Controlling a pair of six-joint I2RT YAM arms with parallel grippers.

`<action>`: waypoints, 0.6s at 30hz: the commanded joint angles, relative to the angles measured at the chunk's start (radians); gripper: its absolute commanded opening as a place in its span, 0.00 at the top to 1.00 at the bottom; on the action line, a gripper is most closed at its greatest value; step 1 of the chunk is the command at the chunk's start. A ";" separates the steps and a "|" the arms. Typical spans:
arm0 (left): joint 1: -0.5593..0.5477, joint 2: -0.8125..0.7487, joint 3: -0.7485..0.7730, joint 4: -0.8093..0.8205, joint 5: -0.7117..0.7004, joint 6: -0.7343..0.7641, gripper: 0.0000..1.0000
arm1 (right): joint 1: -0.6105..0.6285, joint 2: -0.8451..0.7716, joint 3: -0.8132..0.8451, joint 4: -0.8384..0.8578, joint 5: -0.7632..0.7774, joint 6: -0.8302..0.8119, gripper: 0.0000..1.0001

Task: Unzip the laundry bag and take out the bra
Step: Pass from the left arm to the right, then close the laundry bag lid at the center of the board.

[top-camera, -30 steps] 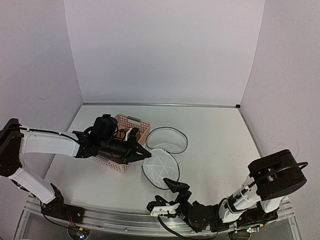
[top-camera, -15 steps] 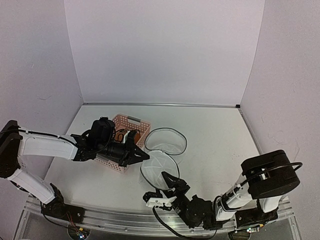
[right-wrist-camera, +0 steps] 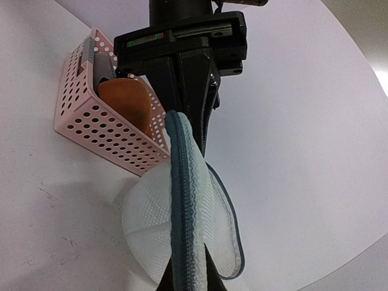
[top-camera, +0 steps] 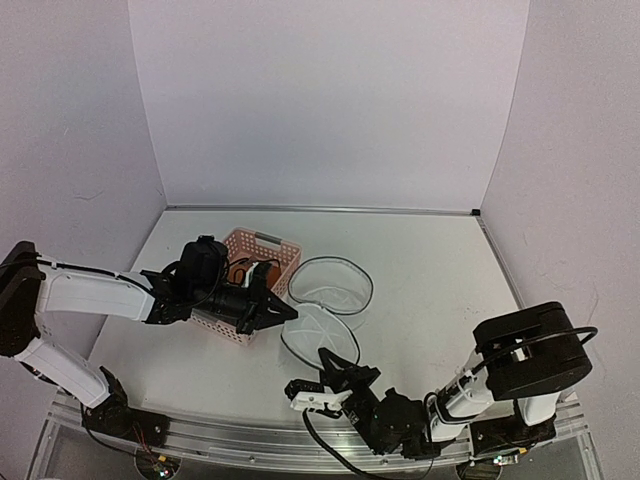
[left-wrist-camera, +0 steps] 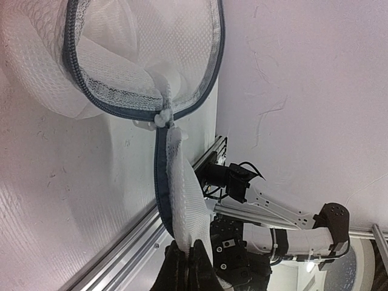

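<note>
The laundry bag (top-camera: pixel 332 285) lies open on the table, a white mesh ring with a dark rim, empty inside (left-wrist-camera: pixel 145 54). Its round lid (top-camera: pixel 318 335) hangs from it by the zip and is stretched on edge between both grippers. My left gripper (top-camera: pixel 278 312) is shut on the lid's far edge (left-wrist-camera: pixel 188 267). My right gripper (top-camera: pixel 332 362) is shut on the zip rim at the lid's near edge (right-wrist-camera: pixel 191 282). The orange bra (top-camera: pixel 243 272) lies in the pink basket (right-wrist-camera: pixel 127 103), outside the bag.
The pink lattice basket (top-camera: pixel 262 243) stands at the left of the bag, under my left arm (top-camera: pixel 100 290). The aluminium rail (top-camera: pixel 200 430) runs along the table's near edge. White walls close in the back and both sides.
My right gripper has gone from open to shut on the lid's near edge and risen a little. The left gripper, still holding the lid, has barely moved.
</note>
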 commanded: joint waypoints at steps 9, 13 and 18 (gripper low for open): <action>0.003 -0.075 0.011 0.061 -0.020 0.011 0.35 | -0.004 -0.074 0.004 0.082 0.003 -0.069 1.00; 0.009 -0.100 0.031 0.054 -0.020 0.028 0.25 | -0.006 -0.111 -0.003 0.078 0.003 -0.096 1.00; 0.024 -0.137 0.058 -0.034 -0.040 0.085 0.16 | -0.014 -0.205 -0.015 -0.022 0.005 -0.073 1.00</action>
